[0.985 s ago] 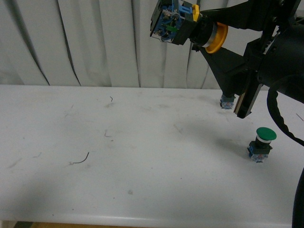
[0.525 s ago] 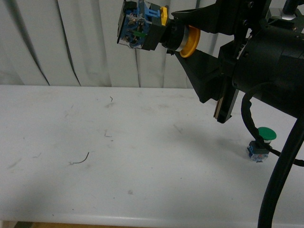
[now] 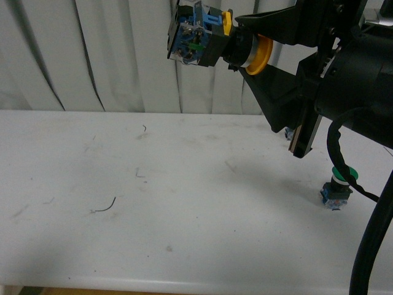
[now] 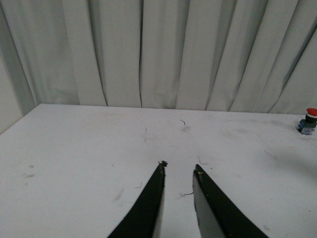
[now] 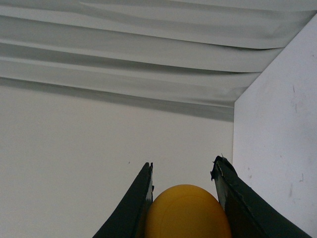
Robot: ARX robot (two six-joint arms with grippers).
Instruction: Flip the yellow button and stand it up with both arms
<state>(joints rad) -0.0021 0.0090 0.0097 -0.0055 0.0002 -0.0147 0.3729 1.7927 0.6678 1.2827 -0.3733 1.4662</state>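
Observation:
High above the table in the front view, the yellow button (image 3: 212, 38) lies sideways in the air. Its blue-marked block base points left and its yellow cap (image 3: 258, 55) points right. My right gripper (image 3: 247, 49) is shut on the cap end. In the right wrist view the yellow cap (image 5: 187, 213) fills the gap between the two black fingers (image 5: 136, 208) of the right gripper (image 5: 183, 168). In its own wrist view my left gripper (image 4: 179, 166) hangs open over the white table (image 4: 74, 163), holding nothing. The front view does not show the left arm.
A green-capped button (image 3: 339, 185) stands upright on the table at the right, partly behind my right arm's cable. A red-capped button (image 4: 308, 120) stands at the table's far edge by the curtain. A short dark wire scrap (image 3: 103, 208) lies left of centre.
The right gripper carried the yellow button leftward, then came back a little to the right. The button stays sideways in the grip.

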